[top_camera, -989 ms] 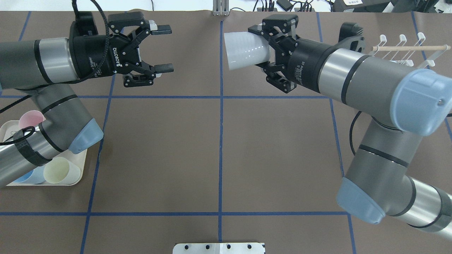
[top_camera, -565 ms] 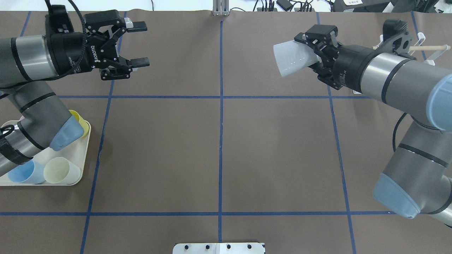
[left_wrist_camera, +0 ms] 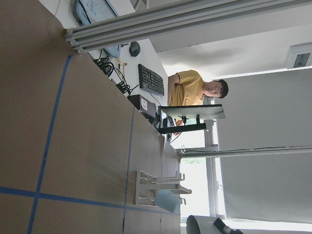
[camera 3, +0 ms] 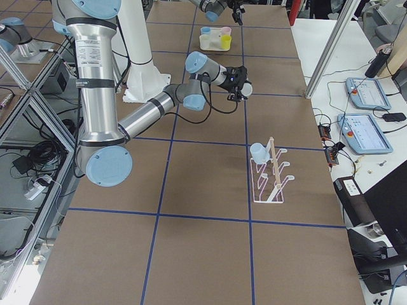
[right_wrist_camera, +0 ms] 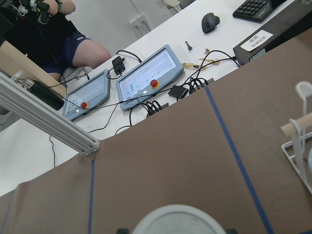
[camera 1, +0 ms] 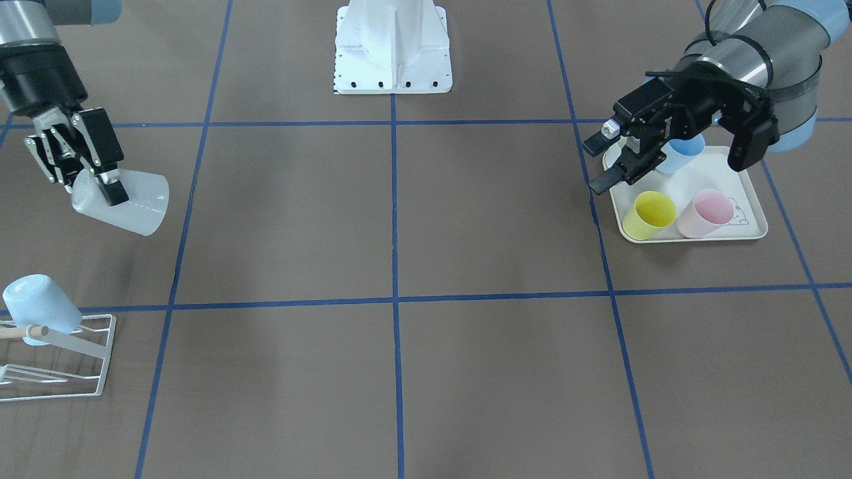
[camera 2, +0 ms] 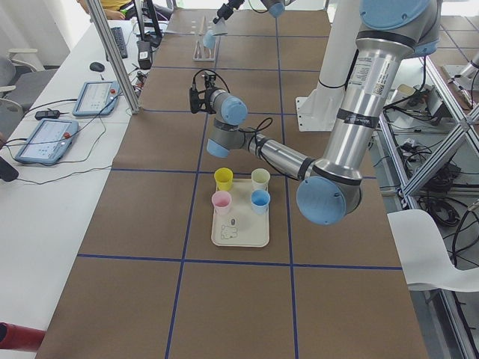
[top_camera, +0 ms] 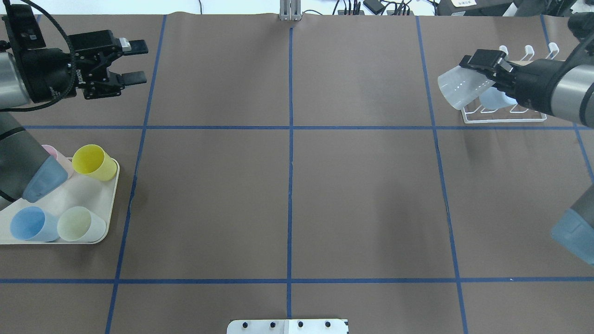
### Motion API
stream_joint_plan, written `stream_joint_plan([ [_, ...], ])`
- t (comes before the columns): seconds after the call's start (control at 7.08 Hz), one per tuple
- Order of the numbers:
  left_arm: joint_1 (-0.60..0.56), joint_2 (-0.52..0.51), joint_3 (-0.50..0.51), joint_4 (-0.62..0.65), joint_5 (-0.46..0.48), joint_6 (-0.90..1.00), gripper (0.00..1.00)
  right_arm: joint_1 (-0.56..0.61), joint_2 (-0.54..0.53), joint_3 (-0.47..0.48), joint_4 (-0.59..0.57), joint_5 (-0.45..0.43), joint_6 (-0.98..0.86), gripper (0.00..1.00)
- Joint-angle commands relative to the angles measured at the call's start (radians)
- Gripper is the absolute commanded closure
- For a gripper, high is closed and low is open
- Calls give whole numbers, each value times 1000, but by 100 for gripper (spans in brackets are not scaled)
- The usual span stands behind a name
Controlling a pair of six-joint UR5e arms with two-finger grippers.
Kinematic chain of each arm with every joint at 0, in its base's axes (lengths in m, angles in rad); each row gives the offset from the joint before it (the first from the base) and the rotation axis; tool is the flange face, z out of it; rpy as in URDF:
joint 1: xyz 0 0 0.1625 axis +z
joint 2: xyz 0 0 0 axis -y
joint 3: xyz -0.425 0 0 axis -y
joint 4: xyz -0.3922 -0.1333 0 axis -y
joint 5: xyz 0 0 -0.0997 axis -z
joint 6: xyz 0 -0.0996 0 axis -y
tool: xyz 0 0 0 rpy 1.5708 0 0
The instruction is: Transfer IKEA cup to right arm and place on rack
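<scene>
A white translucent IKEA cup (top_camera: 459, 92) lies tilted in my right gripper (top_camera: 480, 76), which is shut on it near its base. The cup's mouth points left, and it hangs just left of the white wire rack (top_camera: 503, 119). In the front view the same cup (camera 1: 133, 196) and right gripper (camera 1: 100, 181) are above the table, some way from the rack (camera 1: 73, 392). A light blue cup (camera 1: 36, 309) hangs on one of the rack's white pegs. My left gripper (top_camera: 134, 62) is open and holds nothing at the far left.
A cream tray (top_camera: 88, 192) at the left holds a yellow cup (top_camera: 94, 162), a blue cup (top_camera: 29, 224), a pale green cup (top_camera: 79, 224) and a pink cup (top_camera: 48, 150). The left arm's elbow overhangs the tray. A person sits beyond the table's far side.
My right gripper has carried the white cup rightward, from near the table's centre line to beside the rack. The open left gripper has drawn back to the left, uncovering the tray's cups.
</scene>
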Motion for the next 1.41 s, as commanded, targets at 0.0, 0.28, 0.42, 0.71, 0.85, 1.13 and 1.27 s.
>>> stream_joint_plan([
  [0.0,-36,22,-4,88,-33,175,1,111,-106,0,0,72,-226,100],
  [0.28,-34,34,-2,97,-33,188,1,155,-168,-45,5,55,-382,100],
  [0.42,-28,35,-2,97,-32,188,1,165,-160,-92,12,41,-393,100],
  [0.71,-26,38,1,97,-27,188,1,192,-148,-144,14,15,-490,100],
  [0.85,-25,38,2,97,-26,188,1,206,-106,-173,14,12,-514,100],
  [1.13,-25,36,-2,97,-26,188,1,220,-42,-258,12,-11,-505,100],
  [1.27,-25,38,-2,97,-26,188,1,220,8,-302,12,-11,-503,100],
])
